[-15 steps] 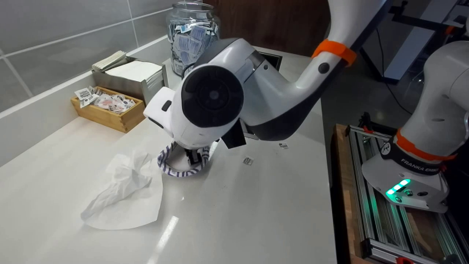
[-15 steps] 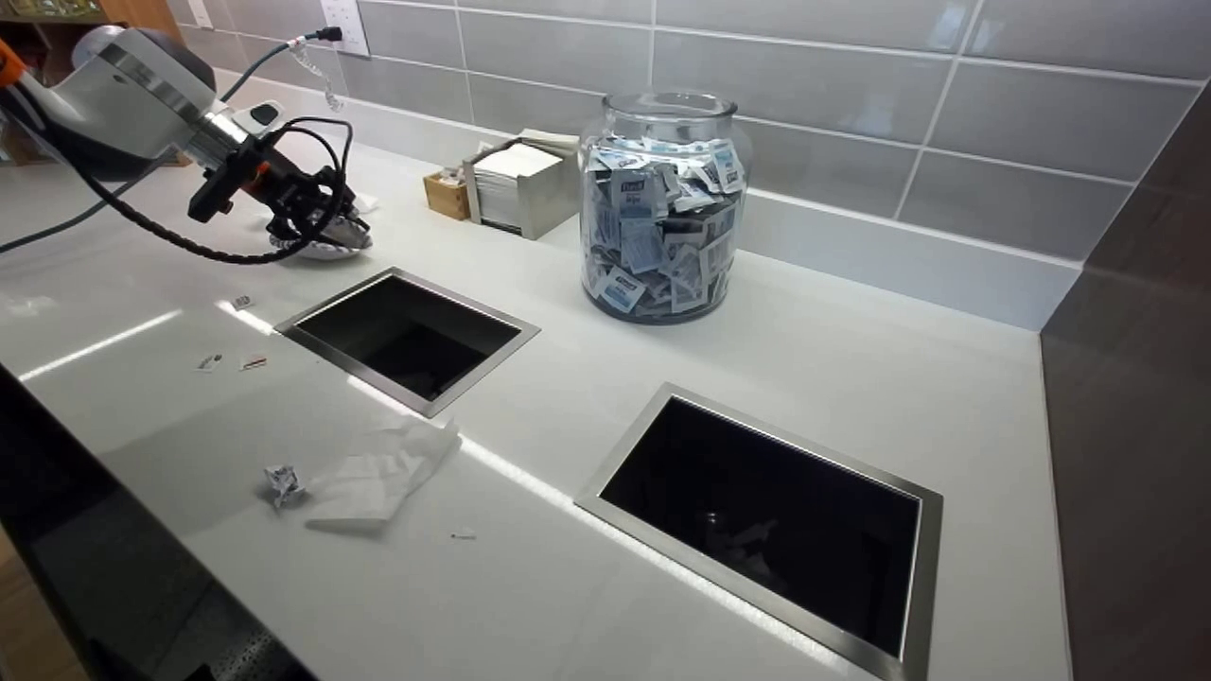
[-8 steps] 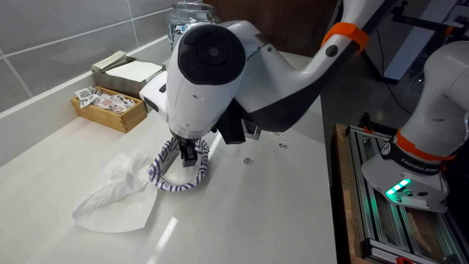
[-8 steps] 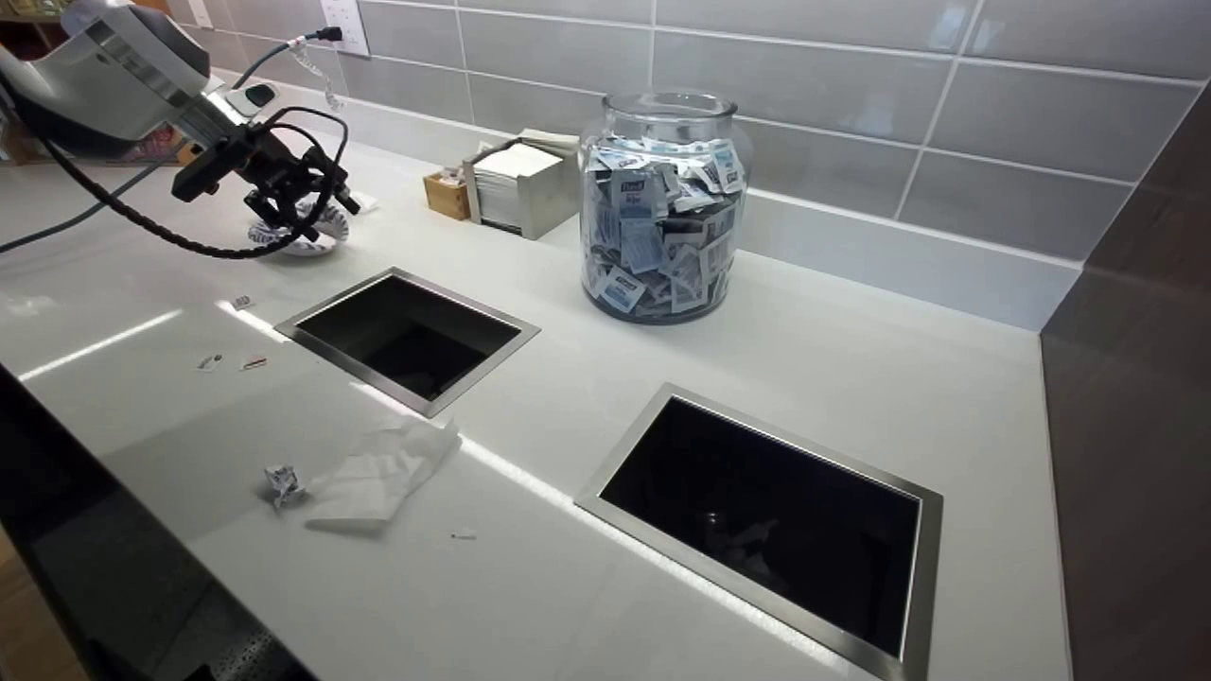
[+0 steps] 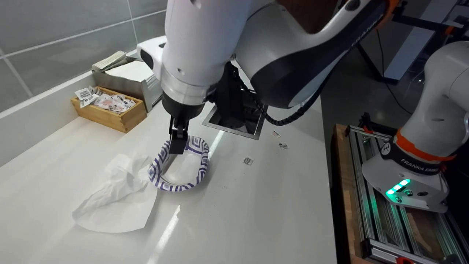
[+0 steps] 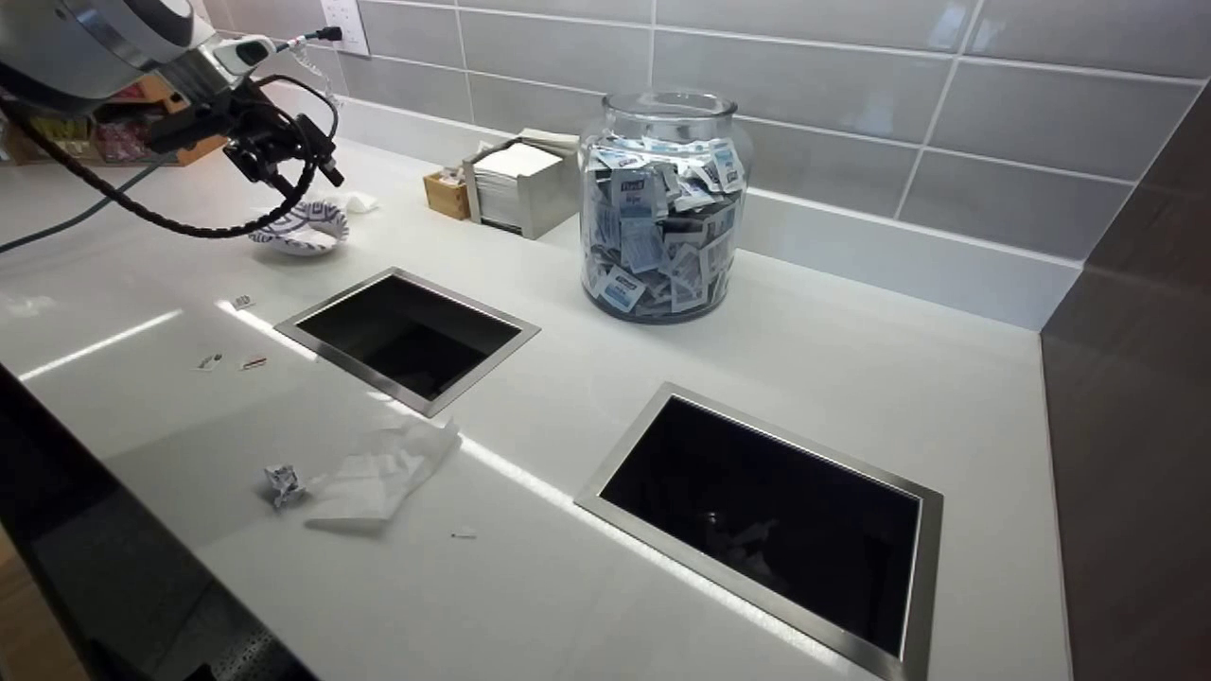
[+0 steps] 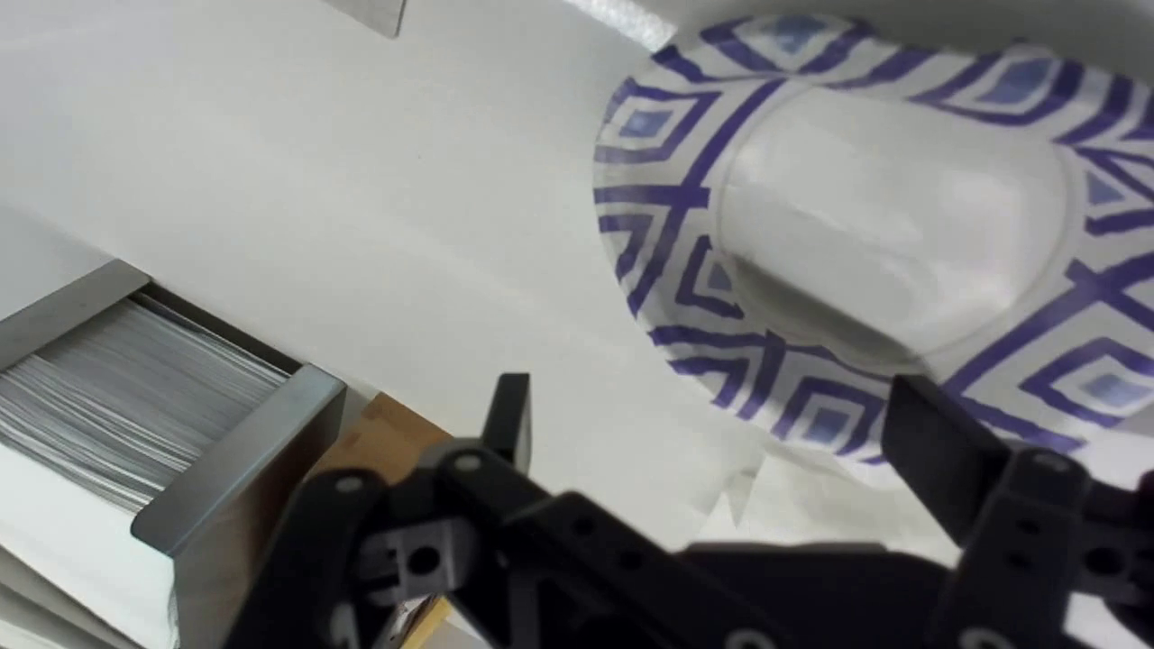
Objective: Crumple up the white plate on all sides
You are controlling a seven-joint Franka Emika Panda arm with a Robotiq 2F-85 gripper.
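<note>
The plate is a white paper plate with a purple diamond-pattern rim. It lies on the counter in both exterior views [image 5: 185, 170] [image 6: 301, 241], and its sides are bent upward into an oval with a crease along one inner side. In the wrist view the plate [image 7: 892, 216] fills the upper right, and its right end is cut off. My gripper [image 5: 177, 148] hangs above the plate's far part, apart from it in an exterior view [image 6: 312, 185]. In the wrist view the gripper's fingers [image 7: 710, 392] are wide apart with nothing between them.
A crumpled white napkin [image 5: 117, 198] lies beside the plate. A wooden box of packets [image 5: 110, 110] and a metal napkin holder [image 5: 137, 73] stand by the wall. A glass jar [image 6: 662, 218] and two framed counter openings [image 6: 355, 375] [image 6: 804, 441] are farther along. Small paper scraps [image 5: 248, 161] lie about.
A second ago the gripper was down at the plate, which looked squeezed and tilted. The plate then opened out and lay flatter, the napkin shifted slightly, and the gripper rose clear.
</note>
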